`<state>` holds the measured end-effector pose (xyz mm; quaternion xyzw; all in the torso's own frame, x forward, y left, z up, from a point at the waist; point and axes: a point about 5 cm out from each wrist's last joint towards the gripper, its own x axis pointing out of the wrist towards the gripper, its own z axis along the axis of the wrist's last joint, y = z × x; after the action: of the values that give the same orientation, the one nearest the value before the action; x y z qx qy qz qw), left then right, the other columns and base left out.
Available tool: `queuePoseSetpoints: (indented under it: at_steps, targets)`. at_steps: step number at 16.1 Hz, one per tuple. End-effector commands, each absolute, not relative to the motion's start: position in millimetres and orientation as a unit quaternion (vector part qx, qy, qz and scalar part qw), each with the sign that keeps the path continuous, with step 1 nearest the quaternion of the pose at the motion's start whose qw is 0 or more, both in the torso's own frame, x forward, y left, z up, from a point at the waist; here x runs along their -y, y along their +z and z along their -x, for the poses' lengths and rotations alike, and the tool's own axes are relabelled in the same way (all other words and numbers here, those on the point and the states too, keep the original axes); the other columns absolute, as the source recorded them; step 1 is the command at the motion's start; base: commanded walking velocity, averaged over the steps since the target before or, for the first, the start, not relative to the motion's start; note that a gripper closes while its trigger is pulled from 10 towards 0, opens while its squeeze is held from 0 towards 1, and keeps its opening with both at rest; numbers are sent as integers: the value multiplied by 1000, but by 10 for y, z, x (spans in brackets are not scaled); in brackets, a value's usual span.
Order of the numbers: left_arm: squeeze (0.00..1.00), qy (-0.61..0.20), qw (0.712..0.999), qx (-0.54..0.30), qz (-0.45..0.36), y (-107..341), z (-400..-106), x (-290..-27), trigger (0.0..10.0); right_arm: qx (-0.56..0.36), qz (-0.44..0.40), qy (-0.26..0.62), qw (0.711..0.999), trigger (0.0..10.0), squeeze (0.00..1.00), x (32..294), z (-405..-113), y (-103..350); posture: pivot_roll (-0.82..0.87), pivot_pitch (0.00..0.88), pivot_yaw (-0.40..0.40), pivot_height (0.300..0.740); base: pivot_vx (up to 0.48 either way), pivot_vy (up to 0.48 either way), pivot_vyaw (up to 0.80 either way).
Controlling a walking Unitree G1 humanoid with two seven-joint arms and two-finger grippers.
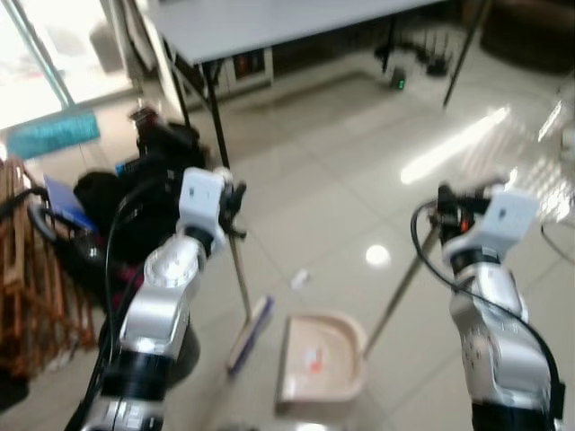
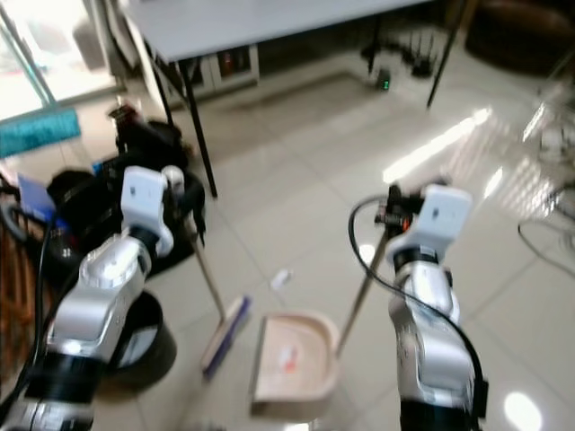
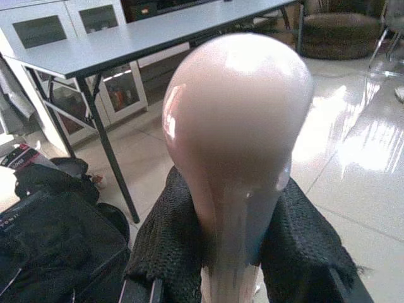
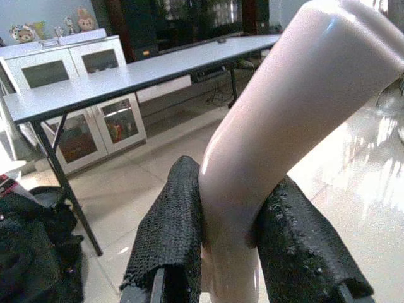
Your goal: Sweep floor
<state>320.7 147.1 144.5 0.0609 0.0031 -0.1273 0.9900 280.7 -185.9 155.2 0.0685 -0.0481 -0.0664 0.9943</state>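
My left gripper (image 1: pixel 235 208) is shut on the top of a beige broom handle (image 3: pixel 237 145). The thin stick runs down to the broom head (image 1: pixel 251 332), which rests on the tiled floor. Beside it stands a beige dustpan (image 1: pixel 319 359), mouth on the floor, with a small orange-and-white scrap inside. Its long handle (image 4: pixel 278 120) slants up to my right gripper (image 1: pixel 442 214), which is shut on it. A small white scrap (image 1: pixel 299 279) lies on the tiles just beyond the dustpan.
A grey folding table (image 1: pixel 269 22) with black legs stands ahead. Black bags (image 1: pixel 135 193) and a black bin (image 2: pixel 144 337) crowd the left side, next to a wooden rack (image 1: pixel 27 278). Cables and a charger (image 1: pixel 400 83) lie under the table. Glossy tiles stretch to the right.
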Motion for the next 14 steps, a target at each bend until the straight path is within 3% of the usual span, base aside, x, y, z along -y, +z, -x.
queuePoseSetpoints:
  at_steps: [1, 12, 14]
  targets:
    - [0, -114, 990, 20, -80, 1553, -3214, -1556, 10000, 71, -84, -47, 993, 10000, 0, 1767, -2823, 1637, -130, 36, 30, 740, 428, 0, 0]
    - [0, -118, 989, 23, -82, 1572, -3229, -1563, 10000, 75, -84, -45, 993, 10000, 0, 1760, -2850, 1650, -130, 28, 31, 740, 431, 0, 0]
    - [0, -120, 989, 23, -83, 1570, -3228, -1553, 10000, 74, -91, -48, 992, 10000, 0, 1770, -2849, 1643, -127, 29, 32, 740, 431, 0, -800]
